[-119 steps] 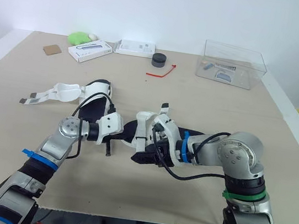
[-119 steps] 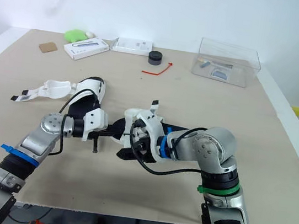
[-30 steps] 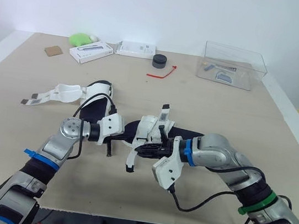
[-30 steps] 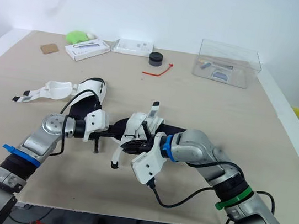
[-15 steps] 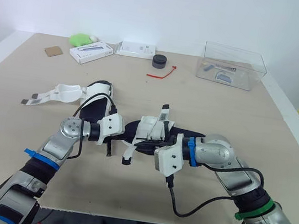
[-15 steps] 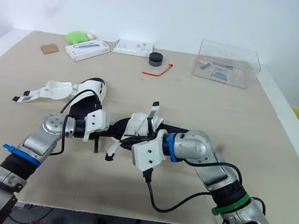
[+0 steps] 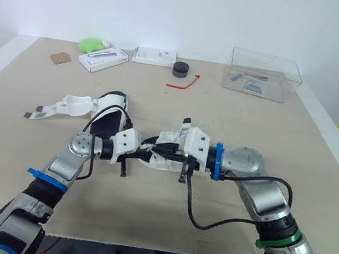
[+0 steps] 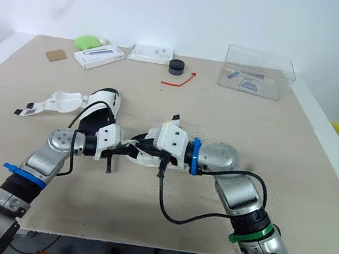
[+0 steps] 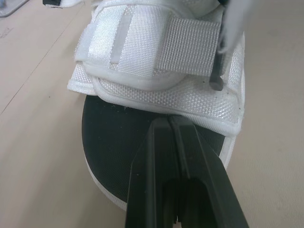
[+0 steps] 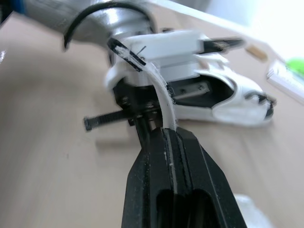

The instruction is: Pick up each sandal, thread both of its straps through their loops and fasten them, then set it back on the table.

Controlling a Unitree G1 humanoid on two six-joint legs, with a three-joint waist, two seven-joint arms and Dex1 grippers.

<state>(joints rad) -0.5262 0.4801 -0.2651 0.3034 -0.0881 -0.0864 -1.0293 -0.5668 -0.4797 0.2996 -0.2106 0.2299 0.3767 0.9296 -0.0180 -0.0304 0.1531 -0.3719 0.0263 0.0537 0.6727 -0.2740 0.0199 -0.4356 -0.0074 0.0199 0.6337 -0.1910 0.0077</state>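
One white sandal (image 7: 168,158) with a black insole lies at the table's middle, between both grippers. My left gripper (image 7: 151,156) is shut, its tips (image 9: 169,121) on the insole at the edge of the white woven upper (image 9: 156,90). A webbing strap (image 9: 190,47) lies flat across that upper. My right gripper (image 7: 165,148) comes in from the right and is shut on a thin white strap (image 10: 159,95), which runs out between its fingers. The other sandal (image 7: 110,107) rests behind my left arm, its straps (image 7: 52,107) spread loose on the table.
A clear plastic box (image 7: 265,74) stands at the back right. Along the back edge lie a black round puck (image 7: 179,68), a red tie (image 7: 183,81), two white boxes (image 7: 102,57), a green lump (image 7: 89,43) and a brown card (image 7: 58,57). My right wrist's cable (image 7: 207,217) loops over the near table.
My right wrist has swung up from the near side of the sandal to level with it on the right. The strap that hung down in front now lies up against the sandal. The left gripper held still.
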